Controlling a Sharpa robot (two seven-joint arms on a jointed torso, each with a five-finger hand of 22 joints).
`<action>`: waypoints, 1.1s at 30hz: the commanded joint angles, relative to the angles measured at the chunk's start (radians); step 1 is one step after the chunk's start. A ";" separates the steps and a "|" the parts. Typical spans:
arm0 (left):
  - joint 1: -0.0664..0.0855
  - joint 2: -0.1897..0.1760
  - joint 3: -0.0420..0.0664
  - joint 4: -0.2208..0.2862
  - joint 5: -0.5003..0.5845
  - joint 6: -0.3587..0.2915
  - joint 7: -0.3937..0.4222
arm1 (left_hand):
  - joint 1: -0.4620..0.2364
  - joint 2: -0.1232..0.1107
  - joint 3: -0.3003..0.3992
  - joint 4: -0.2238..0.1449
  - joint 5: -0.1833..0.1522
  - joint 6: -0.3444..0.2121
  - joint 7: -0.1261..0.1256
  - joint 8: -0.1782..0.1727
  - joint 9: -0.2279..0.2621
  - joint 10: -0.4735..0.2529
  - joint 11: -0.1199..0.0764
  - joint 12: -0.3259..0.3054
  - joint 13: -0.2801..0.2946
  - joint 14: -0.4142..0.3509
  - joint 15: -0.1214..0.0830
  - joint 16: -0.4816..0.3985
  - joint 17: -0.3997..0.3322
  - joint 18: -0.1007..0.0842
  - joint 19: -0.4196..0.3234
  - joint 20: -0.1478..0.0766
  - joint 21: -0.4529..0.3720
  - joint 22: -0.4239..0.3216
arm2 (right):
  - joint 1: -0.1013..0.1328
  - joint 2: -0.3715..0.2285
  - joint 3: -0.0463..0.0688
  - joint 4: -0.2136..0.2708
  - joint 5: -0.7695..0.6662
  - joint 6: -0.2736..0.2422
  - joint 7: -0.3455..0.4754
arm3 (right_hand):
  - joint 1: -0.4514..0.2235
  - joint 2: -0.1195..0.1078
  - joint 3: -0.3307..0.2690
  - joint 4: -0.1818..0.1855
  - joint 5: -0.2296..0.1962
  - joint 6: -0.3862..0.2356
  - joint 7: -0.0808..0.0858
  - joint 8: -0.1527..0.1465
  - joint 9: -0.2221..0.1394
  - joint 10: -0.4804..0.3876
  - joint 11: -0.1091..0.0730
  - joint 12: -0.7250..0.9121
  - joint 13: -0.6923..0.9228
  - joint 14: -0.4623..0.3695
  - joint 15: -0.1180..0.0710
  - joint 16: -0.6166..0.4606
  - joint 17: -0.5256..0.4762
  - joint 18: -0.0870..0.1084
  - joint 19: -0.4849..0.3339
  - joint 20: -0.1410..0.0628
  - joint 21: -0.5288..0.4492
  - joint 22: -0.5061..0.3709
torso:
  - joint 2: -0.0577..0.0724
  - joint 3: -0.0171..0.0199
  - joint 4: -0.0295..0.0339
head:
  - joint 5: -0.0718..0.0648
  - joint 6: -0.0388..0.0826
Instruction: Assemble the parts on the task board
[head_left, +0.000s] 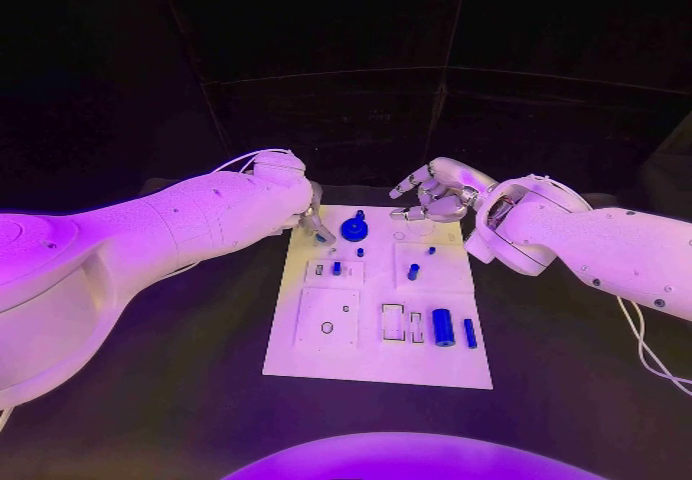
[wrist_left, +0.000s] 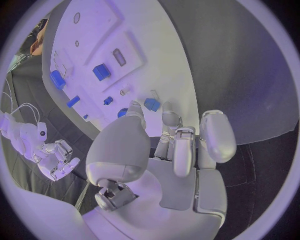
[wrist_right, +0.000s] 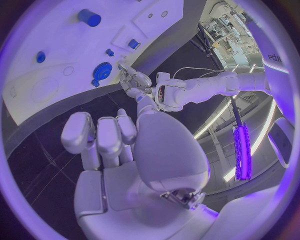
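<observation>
The blue gear on the task board looks small, hard and light; pinch its rim. Left hand, beside it, and right hand are both spread, holding nothing.

You've got the white task board flat on the tabletop, blue gear right beside the left fingers, blue cylinder well away from them.

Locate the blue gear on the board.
In the head view, the blue gear sits at the far end of the task board, between the left hand and the right hand.
</observation>
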 joint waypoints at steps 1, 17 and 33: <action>0.002 0.000 0.001 0.002 0.010 -0.019 0.007 | -0.008 0.001 -0.003 -0.002 -0.003 -0.010 0.000 0.006 0.001 0.007 0.000 0.005 -0.001 0.104 -0.007 0.006 0.263 -0.017 -0.001 -0.009 0.004 0.000 | 0.002 0.001 0.001 0.000 0.001 0.006 0.005 | 0.000 0.011 -0.001 -0.003 0.004 0.007 0.000 0.006 -0.001 0.001 -0.001 0.006 -0.002 0.006 -0.009 -0.002 0.001 0.007 -0.001 -0.003 -0.005 0.001 | 0.000 0.0007 -0.0004 | -0.001 0.000; 0.002 0.023 0.001 -0.021 -0.038 -0.033 0.014 | 0.086 0.005 0.024 -0.019 -0.003 -0.021 0.004 0.012 0.006 -0.003 0.003 0.003 -0.009 0.104 -0.004 0.006 0.263 -0.017 -0.003 -0.007 -0.001 -0.001 | 0.002 0.003 0.001 0.000 0.001 0.009 0.003 | 0.000 0.011 -0.001 -0.003 0.004 0.007 0.000 0.006 -0.001 0.001 -0.001 0.006 -0.002 0.006 -0.009 -0.002 0.001 0.007 -0.001 -0.003 -0.005 0.001 | 0.000 0.0004 -0.0004 | -0.001 -0.001; 0.000 0.030 0.001 -0.026 -0.059 0.011 0.037 | 0.117 -0.015 0.014 -0.031 -0.003 -0.024 0.005 0.013 0.007 -0.009 0.004 0.000 -0.015 0.104 -0.003 0.006 0.263 -0.016 -0.005 -0.006 -0.006 -0.003 | 0.002 0.007 0.000 -0.002 0.001 0.012 0.003 | 0.000 0.013 -0.001 -0.003 0.007 0.007 0.000 0.006 -0.001 0.002 -0.001 0.007 -0.001 0.006 -0.009 -0.002 0.002 0.007 -0.001 -0.003 -0.006 0.001 | 0.000 0.0000 0.0002 | -0.003 -0.003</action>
